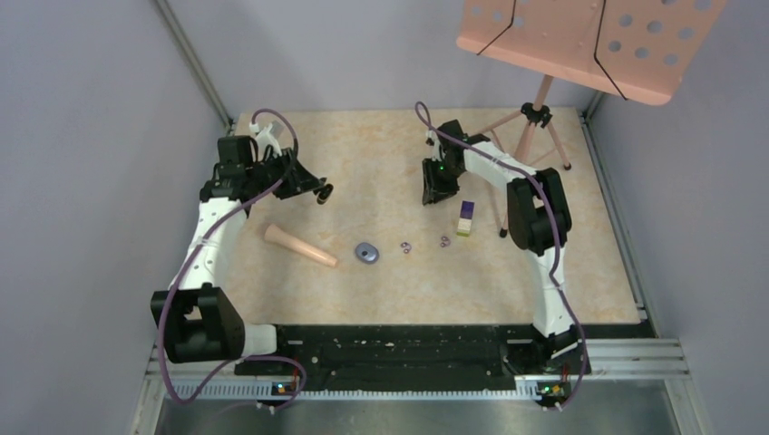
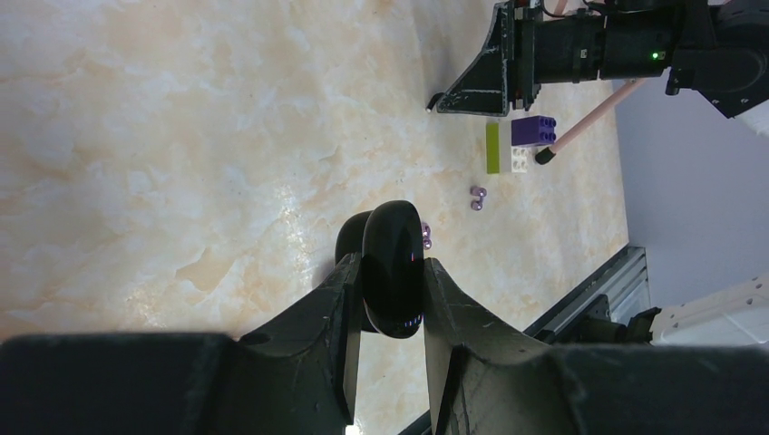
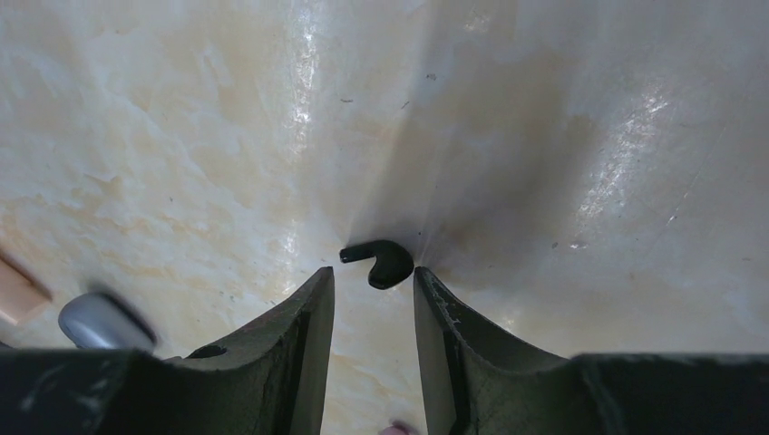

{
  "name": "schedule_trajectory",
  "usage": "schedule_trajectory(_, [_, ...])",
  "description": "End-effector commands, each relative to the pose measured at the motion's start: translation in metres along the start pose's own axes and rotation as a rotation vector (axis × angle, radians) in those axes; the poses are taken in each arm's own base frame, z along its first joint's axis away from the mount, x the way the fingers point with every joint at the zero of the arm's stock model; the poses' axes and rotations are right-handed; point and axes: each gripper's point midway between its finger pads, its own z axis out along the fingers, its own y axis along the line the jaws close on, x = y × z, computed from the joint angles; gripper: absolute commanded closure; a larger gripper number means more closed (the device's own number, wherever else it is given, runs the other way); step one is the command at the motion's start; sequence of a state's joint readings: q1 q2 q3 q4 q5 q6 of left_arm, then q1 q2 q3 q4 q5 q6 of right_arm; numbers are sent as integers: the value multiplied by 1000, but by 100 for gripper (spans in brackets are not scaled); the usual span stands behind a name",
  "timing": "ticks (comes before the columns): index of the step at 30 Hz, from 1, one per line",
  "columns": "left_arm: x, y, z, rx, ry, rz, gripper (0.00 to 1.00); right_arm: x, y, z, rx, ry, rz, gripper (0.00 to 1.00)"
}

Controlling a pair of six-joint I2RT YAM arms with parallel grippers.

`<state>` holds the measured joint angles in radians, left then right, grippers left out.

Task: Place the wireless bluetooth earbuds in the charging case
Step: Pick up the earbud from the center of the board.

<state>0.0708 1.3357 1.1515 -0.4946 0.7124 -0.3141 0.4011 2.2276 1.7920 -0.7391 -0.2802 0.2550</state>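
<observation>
- Left gripper [image 2: 392, 265]: nearest the left wrist camera. It is clenched on a black glossy rounded piece [image 2: 392, 290], which stands on end between both fingers. Whether this piece is an earbud cannot be told.
- Right gripper [image 3: 373, 275]: jaws parted, grasping nothing, fingertips low over the table [image 1: 381, 145].
- Black earbud [image 3: 385, 263]: lies on the table just beyond the gap between the right fingertips. Its stem points toward the left of the frame.
- Pale purple ring buds [image 1: 405, 246]: 2 pieces on the table near the centre of the top view. 1 lies just right of the case; the other [image 1: 444, 241] lies further right, just lower left of the block.
- Grey-blue oval case [image 1: 366, 252]: flat on the table at the centre of the top view, apart from both grippers. The 3 buds listed above lie outside it.
- Purple-and-yellow block [image 1: 465, 217]: upright, right of centre, just lower right of the right gripper in the top view.
- Peach cone [image 1: 299, 246]: on its side, left of the case.
- Pink music stand [image 1: 589, 36]: upper right of the top view.
</observation>
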Motion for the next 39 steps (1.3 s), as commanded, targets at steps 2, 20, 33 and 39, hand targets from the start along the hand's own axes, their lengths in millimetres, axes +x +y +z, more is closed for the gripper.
schedule_trajectory(2, [-7, -5, -9, 4, -43, 40, 100, -14, 0, 6, -17, -27, 16, 63])
schedule_trajectory(20, [-6, -2, -10, -4, -41, 28, 100, -12, -10, 15, 3, -16, 49, 69])
schedule_trajectory(33, [-4, -1, -9, -5, -36, 26, 100, -11, -7, 19, -31, -8, 72, 76])
schedule_trajectory(39, [-4, -1, -8, -1, -36, 20, 100, -11, -8, 17, -34, -12, 30, 91])
